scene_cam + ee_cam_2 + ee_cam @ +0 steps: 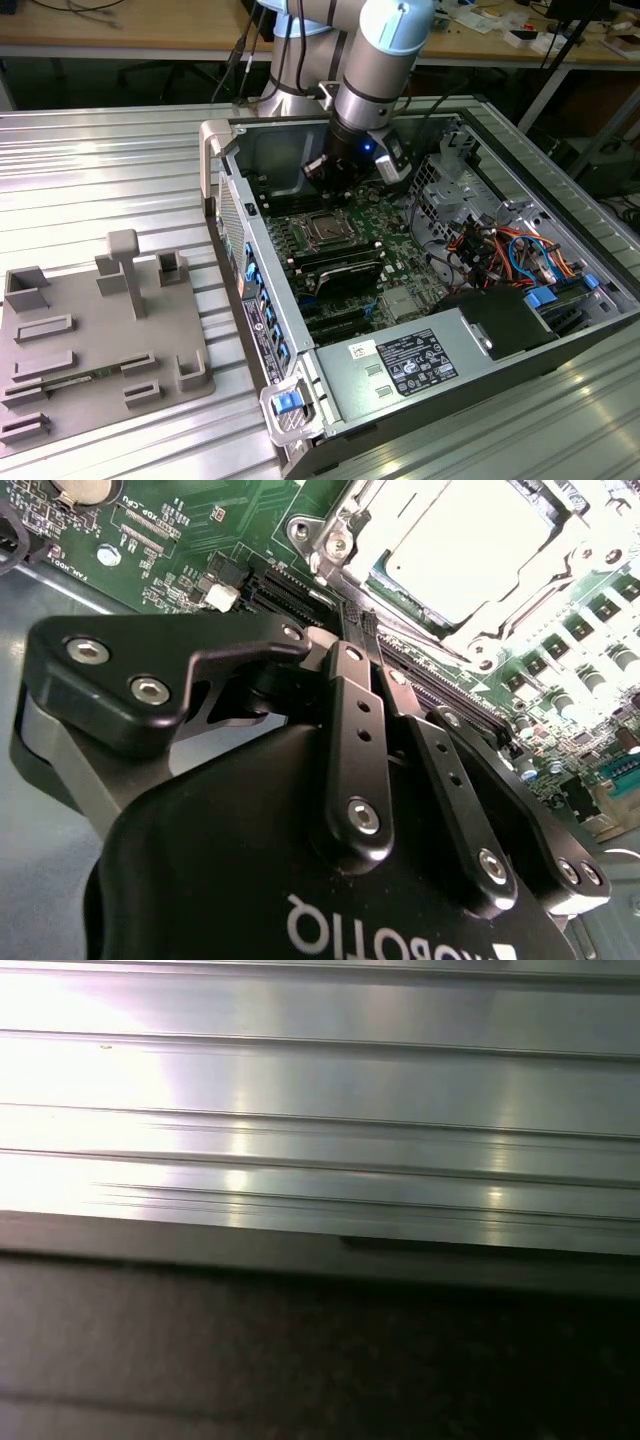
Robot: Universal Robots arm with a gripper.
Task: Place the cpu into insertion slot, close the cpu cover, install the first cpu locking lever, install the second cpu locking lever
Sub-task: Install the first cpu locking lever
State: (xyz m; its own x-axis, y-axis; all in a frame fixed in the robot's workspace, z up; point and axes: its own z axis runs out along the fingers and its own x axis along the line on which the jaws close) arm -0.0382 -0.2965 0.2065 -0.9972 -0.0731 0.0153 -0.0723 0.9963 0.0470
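One arm (385,50) reaches down from the upper middle of the exterior view into an open computer case (420,270), its wrist bent so the gripper (325,172) hangs low over the far end of the green motherboard (385,255). In the second wrist view the gripper (362,630) fills the lower half of the frame, its two black fingers (355,740) drawn together to a point with nothing seen between them, the tips just short of the socket's near edge.

One cpu (470,550) shows there at the upper right, its pale metal top lying flat inside the insertion slot (340,530), with one cpu cover (520,630) framing it; glare washes out the chip and the frame's far side is cut off by the picture's edge, so whether the cover is fully down cannot be told. In the exterior view the insertion slot (327,228) sits at centre, just below the gripper, too small for detail.

One grey fixture tray (100,330) lies at the lower left on the ribbed metal table (110,170), well apart from the case. One power supply (400,365) occupies the case's near end, and a bundle of coloured cables (510,250) lies at right.

Several ribbed metal bands (320,1110) cross the first wrist view, above a dark blurred area that cannot be made out.
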